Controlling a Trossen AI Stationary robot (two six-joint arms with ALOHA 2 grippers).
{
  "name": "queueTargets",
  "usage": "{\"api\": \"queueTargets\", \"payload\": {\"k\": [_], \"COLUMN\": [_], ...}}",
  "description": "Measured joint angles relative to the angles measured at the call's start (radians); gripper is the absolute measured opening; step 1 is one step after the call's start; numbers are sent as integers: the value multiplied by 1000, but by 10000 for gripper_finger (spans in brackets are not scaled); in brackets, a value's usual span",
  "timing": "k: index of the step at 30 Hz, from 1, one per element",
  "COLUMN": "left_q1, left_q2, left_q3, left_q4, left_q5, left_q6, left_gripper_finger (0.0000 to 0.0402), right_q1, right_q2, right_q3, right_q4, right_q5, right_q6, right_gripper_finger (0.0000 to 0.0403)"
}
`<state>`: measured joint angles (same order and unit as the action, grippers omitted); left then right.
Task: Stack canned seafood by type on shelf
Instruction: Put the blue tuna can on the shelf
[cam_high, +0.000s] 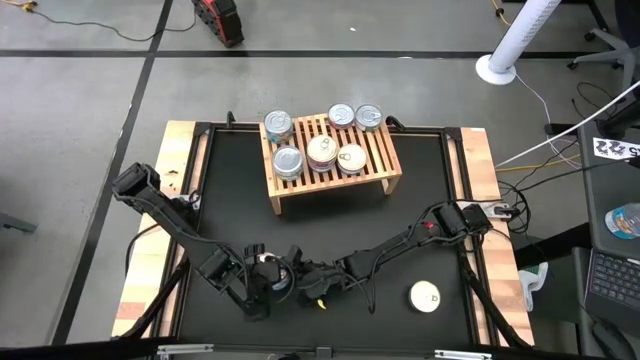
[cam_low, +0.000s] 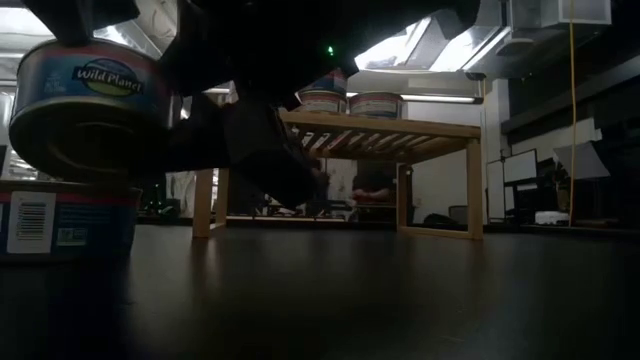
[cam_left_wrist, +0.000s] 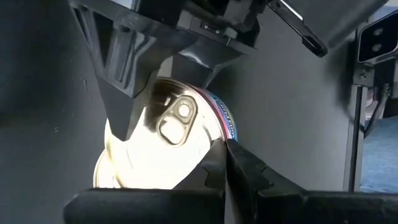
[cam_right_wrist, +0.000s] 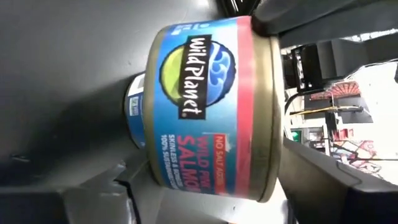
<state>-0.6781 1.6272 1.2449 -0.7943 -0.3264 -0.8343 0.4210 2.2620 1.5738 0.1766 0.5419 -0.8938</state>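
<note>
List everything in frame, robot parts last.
shelf: one, light wood, slatted, back centre of the table
cans on shelf: six tops showing, silver or white lids
salmon can: one, blue and red label, raised at the front of the table
can beneath it: one, blue label, on the table
lone can: one, white lid, front right
table: one, black top
left end effector: dark, at the salmon can
right end effector: dark, gripping the salmon can
</note>
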Motion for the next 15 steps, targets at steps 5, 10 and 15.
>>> {"api": "queueTargets", "payload": {"k": [5, 10, 15], "left_q1": [0, 0, 0], "left_q2": [-1, -2, -2], "left_q3": [0, 1, 2], "left_q4": [0, 0, 22], "left_q5": [0, 4, 31], "left_q6": [7, 8, 76], "left_gripper_finger": [0, 5, 31], "right_q1": [1, 19, 40], "right_q2": [0, 0, 0], "right_q3": [-1, -2, -2], "right_q4": [2, 1, 3], "right_q5": [20, 44, 60], "right_q6": [3, 2, 0], "right_gripper_finger": [226, 177, 179]}}
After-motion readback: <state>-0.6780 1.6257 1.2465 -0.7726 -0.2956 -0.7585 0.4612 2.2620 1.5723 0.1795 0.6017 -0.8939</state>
